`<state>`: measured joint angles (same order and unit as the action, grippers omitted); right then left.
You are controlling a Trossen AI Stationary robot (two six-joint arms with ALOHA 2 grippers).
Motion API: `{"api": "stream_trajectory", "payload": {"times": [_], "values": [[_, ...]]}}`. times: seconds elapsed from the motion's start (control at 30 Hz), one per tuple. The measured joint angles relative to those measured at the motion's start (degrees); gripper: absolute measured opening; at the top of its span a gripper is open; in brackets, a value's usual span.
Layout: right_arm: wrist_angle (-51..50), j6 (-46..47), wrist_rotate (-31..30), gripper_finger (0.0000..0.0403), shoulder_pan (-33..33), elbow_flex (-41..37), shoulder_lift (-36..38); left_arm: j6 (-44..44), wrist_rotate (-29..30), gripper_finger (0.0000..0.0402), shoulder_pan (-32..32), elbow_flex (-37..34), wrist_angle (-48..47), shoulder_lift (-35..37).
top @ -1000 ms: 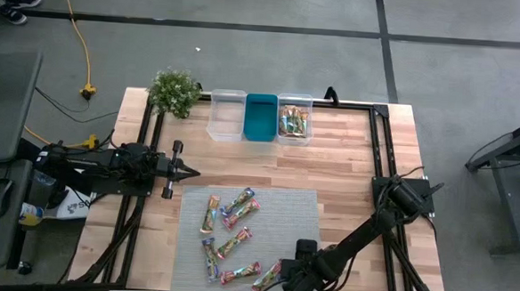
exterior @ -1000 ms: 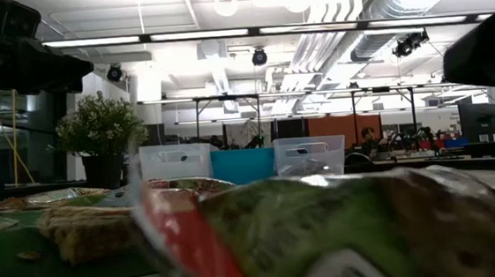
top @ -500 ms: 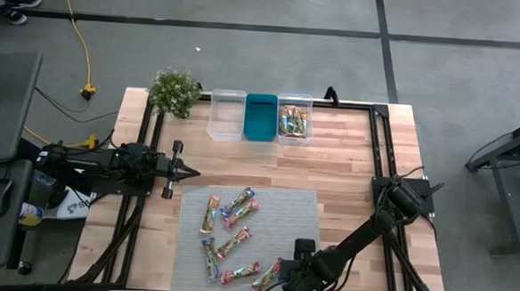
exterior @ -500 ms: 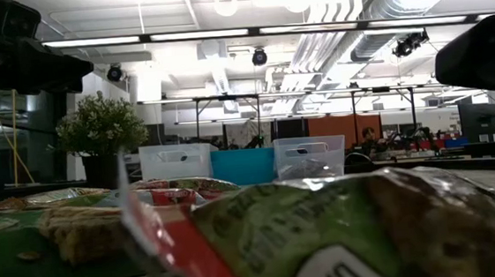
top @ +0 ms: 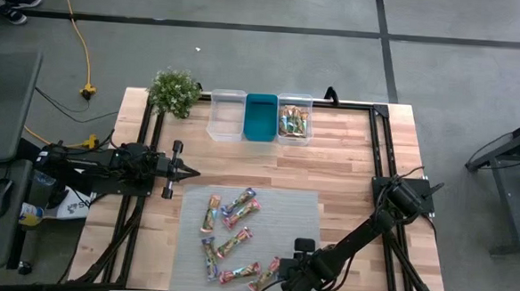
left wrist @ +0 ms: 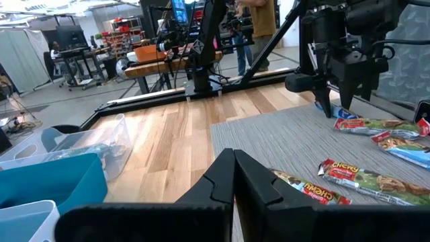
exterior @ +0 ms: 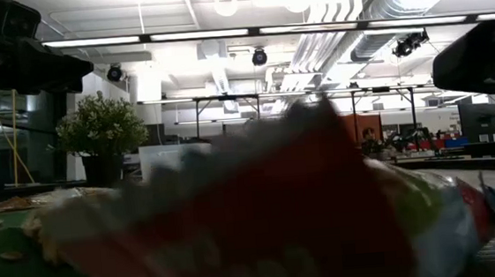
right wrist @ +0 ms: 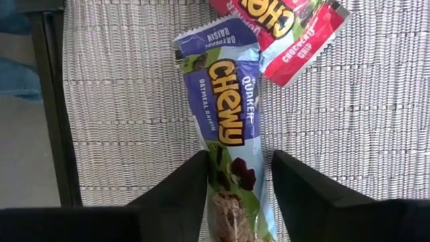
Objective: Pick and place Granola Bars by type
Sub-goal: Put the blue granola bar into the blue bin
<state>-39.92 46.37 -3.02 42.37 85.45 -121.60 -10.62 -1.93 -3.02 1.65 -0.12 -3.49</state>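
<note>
Several granola bars (top: 228, 237) lie scattered on the grey mat (top: 292, 214). At the mat's near edge my right gripper (right wrist: 240, 156) points steeply down, shut on a blue oatmeal-raisin bar (right wrist: 225, 101). A red chocolate-chip bar (right wrist: 289, 33) overlaps that bar's far corner. The same gripper (top: 275, 278) shows in the high view. My left gripper (left wrist: 234, 156) is shut and holds nothing; it waits level at the table's left side (top: 190, 171). In the low view, a blurred red wrapper (exterior: 263, 217) fills the foreground. My right gripper pinches the blue bar's two long sides around its middle between its two fingers. The fingers come from above, pointing steeply down, and lie across the bar. The bar lies flat on the mat, its far end reaching out beyond the fingers.
Three bins stand in a row at the table's far edge: a clear one (top: 227, 115), a teal one (top: 261, 117) and a clear one with bars inside (top: 294, 121). A potted plant (top: 175, 91) is at the far left. Bare wood (top: 348, 168) surrounds the mat.
My right arm has stayed over the same spot at the mat's near edge. In the low view, the wrappers close to the camera have shifted: the green and red wrapper has tipped up and blurred, and a blue wrapper end now shows at the right.
</note>
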Motion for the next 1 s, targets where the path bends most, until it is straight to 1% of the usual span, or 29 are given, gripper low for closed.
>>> {"api": "stream_trajectory", "payload": {"times": [0.33,0.57,0.83,1.0], "values": [[-0.25,0.39,2.73,0.0109,0.02,-0.17,1.51,0.0,0.0,0.0001,0.01,-0.02,0.01,0.0],[-1.41,0.09,3.07,0.0085,-0.98,-0.17,3.33,0.01,0.0,0.0001,0.01,-0.02,0.0,0.0],[-1.82,-0.36,2.27,0.0076,-3.94,-0.15,6.82,-0.01,0.0,0.0001,0.01,-0.02,0.0,0.0],[-1.62,-2.14,0.25,0.0076,-8.01,-0.11,10.7,-0.01,0.0,0.0001,0.01,-0.01,0.01,0.01]]}}
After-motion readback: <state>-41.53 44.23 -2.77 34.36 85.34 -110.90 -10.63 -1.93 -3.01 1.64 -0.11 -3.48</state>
